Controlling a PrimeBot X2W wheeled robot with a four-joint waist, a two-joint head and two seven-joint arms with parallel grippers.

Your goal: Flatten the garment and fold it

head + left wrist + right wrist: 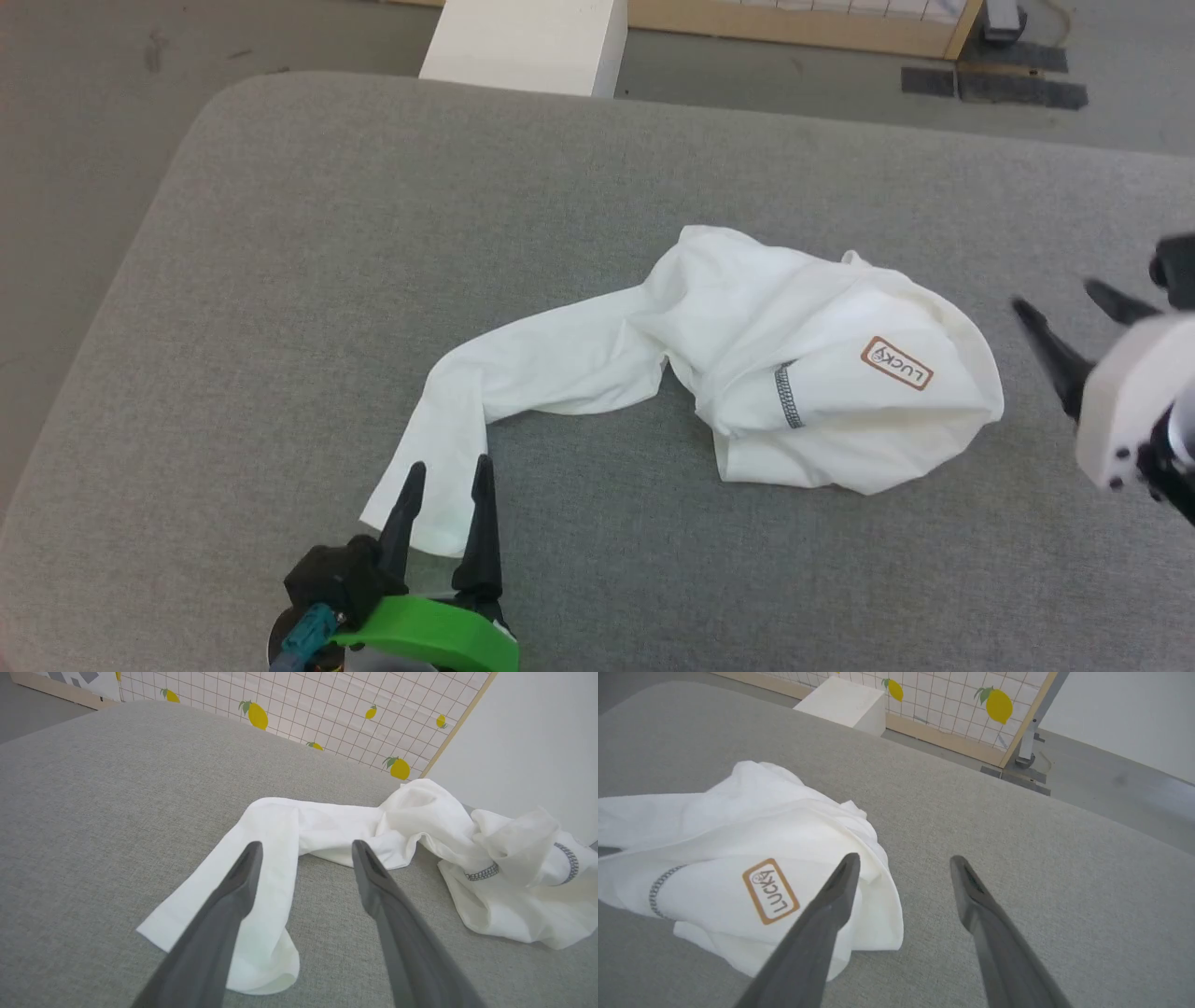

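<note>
Both empty and released: left end effector, right end effector. Shirt lies bunched mid-frame; flattening, folding remain.

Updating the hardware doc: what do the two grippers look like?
Left gripper: two long, tapered dark grey fingers on a black mount, bright green collar, teal connector. Right gripper: same dark fingers, white housing with small black screws.

A grey fabric-covered table, its rounded corner at ten o'clock, stands on a dull grey floor, with a white box at twelve o'clock, a wood-framed lemon-print screen at one o'clock and a plain white wall beside the screen.
</note>
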